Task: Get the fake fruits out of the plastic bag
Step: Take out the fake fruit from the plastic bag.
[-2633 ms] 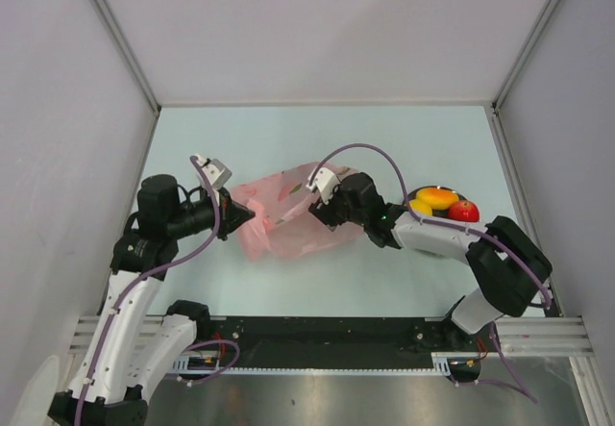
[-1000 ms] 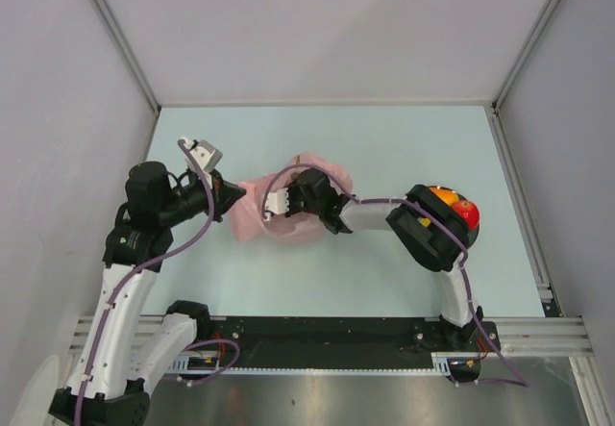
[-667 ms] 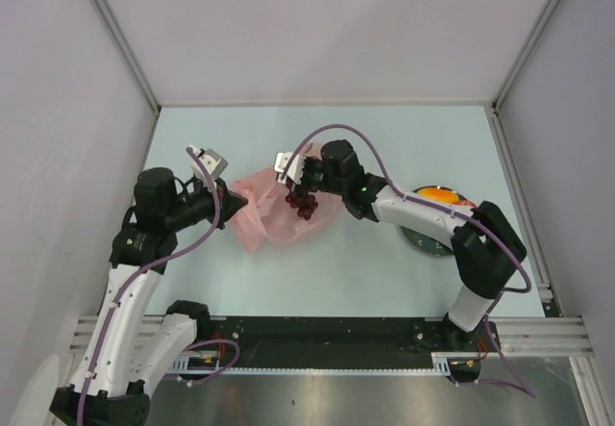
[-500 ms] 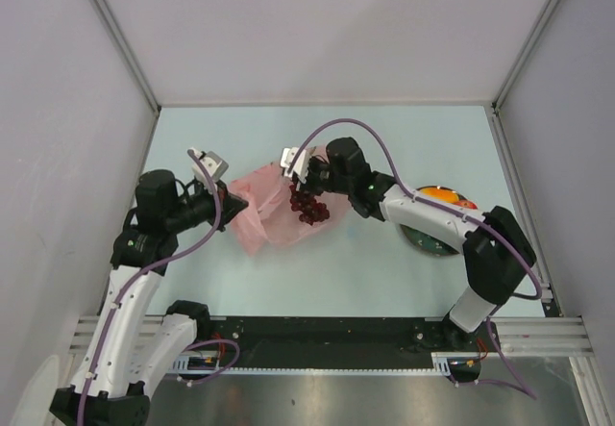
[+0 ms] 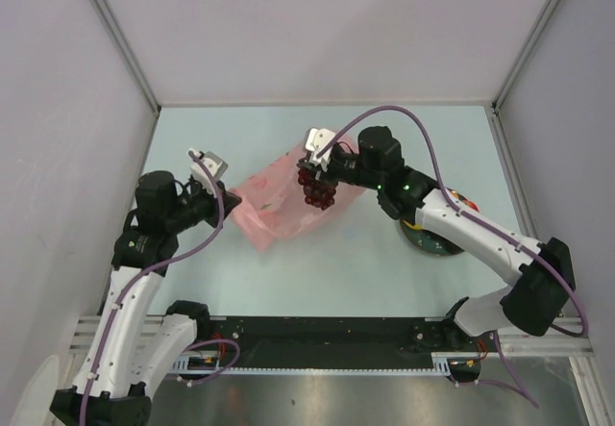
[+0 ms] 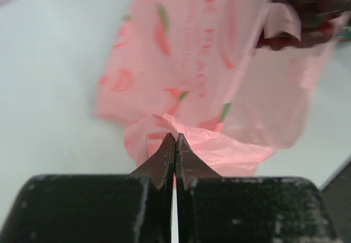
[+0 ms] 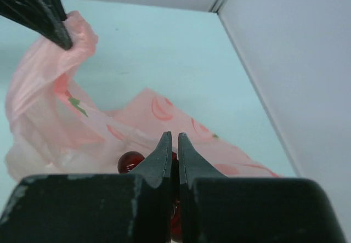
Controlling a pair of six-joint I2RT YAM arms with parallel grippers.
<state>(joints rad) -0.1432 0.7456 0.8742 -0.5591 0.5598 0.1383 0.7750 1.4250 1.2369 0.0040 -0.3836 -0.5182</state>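
The pink plastic bag lies crumpled at mid-table. My left gripper is shut on its left edge, and the left wrist view shows the jaws pinching a fold of the bag. My right gripper hangs over the bag's far right end, shut on a dark purple grape bunch. The bunch dangles below the jaws, just above the plastic. From the right wrist, a red-purple grape shows beside the closed jaws, with the bag underneath.
A dark round plate sits to the right, mostly covered by my right arm. A sliver of orange and red fruit shows at its far edge. Grey walls close the table on three sides.
My right gripper went into the bag, came up holding the grape bunch and carried it up and to the right. My left gripper kept its pinch on the bag's edge.
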